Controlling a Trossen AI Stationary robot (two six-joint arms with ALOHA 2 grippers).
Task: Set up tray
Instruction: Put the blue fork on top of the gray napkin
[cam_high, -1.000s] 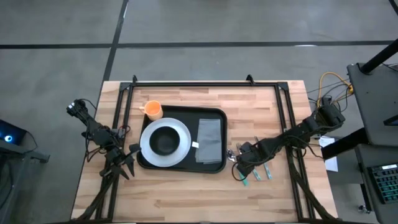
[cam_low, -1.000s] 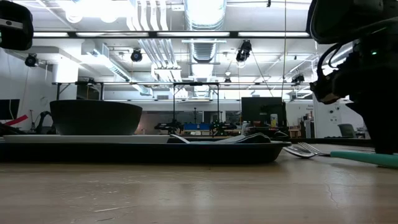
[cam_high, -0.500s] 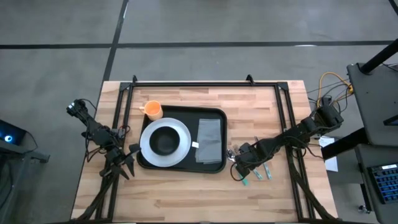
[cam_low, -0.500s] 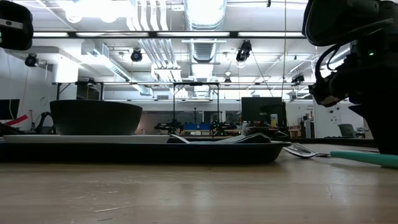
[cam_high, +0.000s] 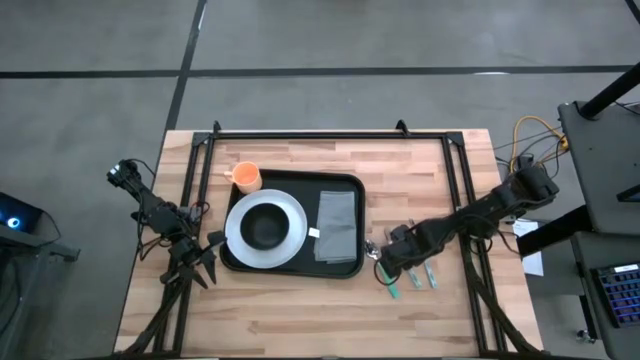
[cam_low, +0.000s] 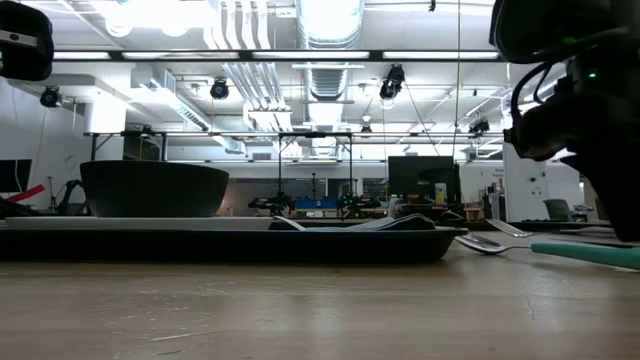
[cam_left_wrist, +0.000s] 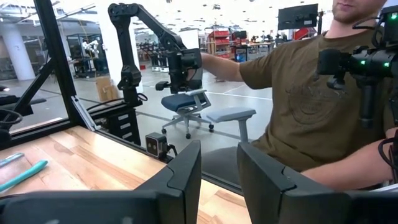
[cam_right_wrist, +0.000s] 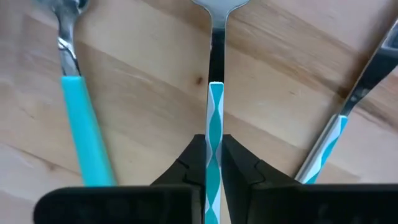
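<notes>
The black tray (cam_high: 345, 185) lies mid-table. It carries a white plate (cam_high: 237, 232) with a black bowl (cam_high: 263, 226), a grey napkin (cam_high: 337, 224) and, at its far left corner, an orange cup (cam_high: 246, 177). Three teal-handled utensils lie on the wood right of the tray. My right gripper (cam_high: 385, 262) (cam_right_wrist: 215, 142) is shut on the middle one, a teal-and-white-handled utensil (cam_right_wrist: 215, 74). My left gripper (cam_high: 196, 264) (cam_left_wrist: 219, 171) stands open by the tray's near left corner with nothing between its fingers. My right gripper pinches the utensil's teal-and-white handle (cam_right_wrist: 215, 115) between its two fingers. The fingers come down nearly straight and lie on either side of the handle. The metal end (cam_low: 508, 228) stands a little above the wood.
A solid-teal-handled utensil (cam_right_wrist: 81, 124) and another patterned one (cam_right_wrist: 326, 146) lie close on either side of the held one. Black frame rails (cam_high: 330, 135) run along the table's far, left and right sides. A person in an olive shirt (cam_left_wrist: 311, 93) is at the table's near side.
My right gripper has shut on the middle utensil's handle. The utensil's metal end has risen slightly off the table beside the tray's right edge.
</notes>
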